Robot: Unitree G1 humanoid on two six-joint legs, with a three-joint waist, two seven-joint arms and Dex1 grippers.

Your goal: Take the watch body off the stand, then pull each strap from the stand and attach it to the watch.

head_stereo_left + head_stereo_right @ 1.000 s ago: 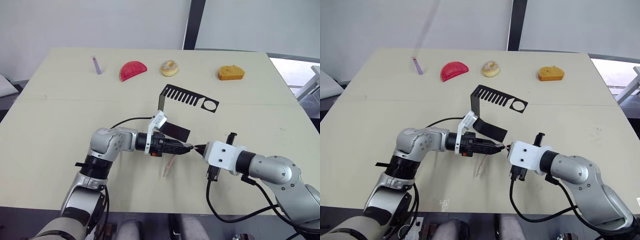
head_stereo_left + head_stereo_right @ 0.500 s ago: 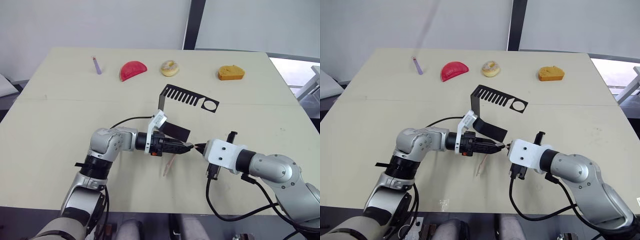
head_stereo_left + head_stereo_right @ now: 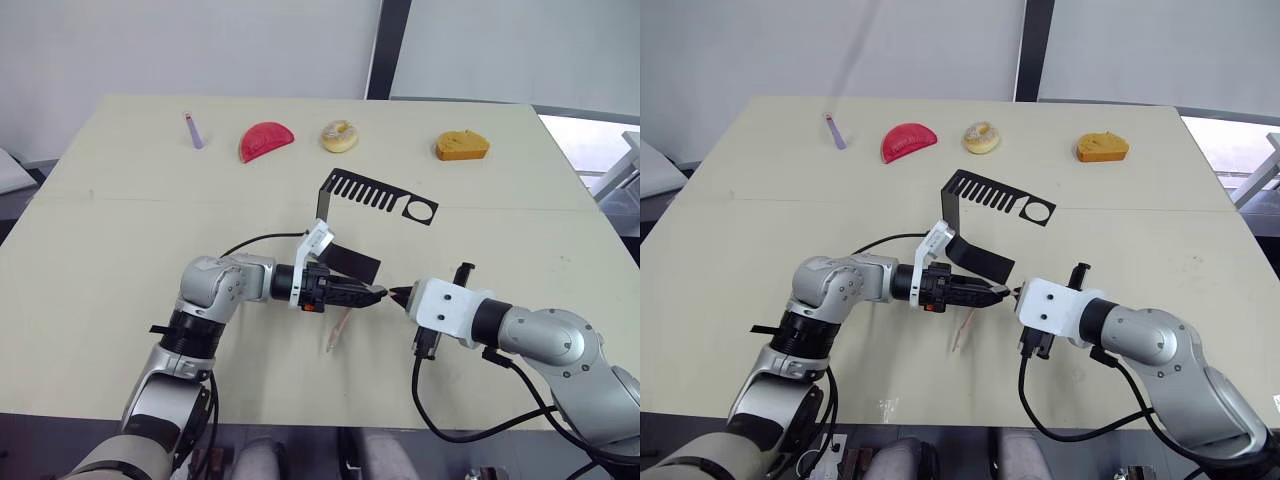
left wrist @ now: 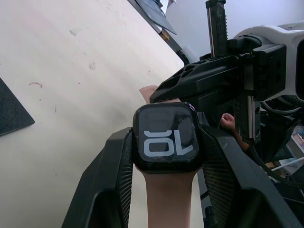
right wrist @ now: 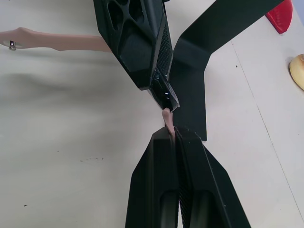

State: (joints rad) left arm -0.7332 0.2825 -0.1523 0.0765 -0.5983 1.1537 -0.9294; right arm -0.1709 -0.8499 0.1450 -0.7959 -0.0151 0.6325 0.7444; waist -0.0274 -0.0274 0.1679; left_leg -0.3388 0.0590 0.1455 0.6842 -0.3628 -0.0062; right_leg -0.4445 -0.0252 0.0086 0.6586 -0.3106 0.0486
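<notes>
Beige table point(image 3: 120, 230) below a grey wall, left gripper point(image 4: 164, 156) clenched on watch body point(image 4: 165, 137), right gripper point(image 5: 174, 135) at its 3 o'clock pinching pink strap point(image 5: 166, 118).

Silver-grey jointed arms, black elbow bands. White wrist housings; black cables looped off each. Left gripper point(image 3: 375, 294) and right gripper point(image 3: 397, 295): black ribbed fingers; small orange mark behind the left's.

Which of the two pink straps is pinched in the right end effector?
The strap at the watch body's far edge, its end between the right end effector's shut fingers. The other strap hangs down from the watch toward the table.
</notes>
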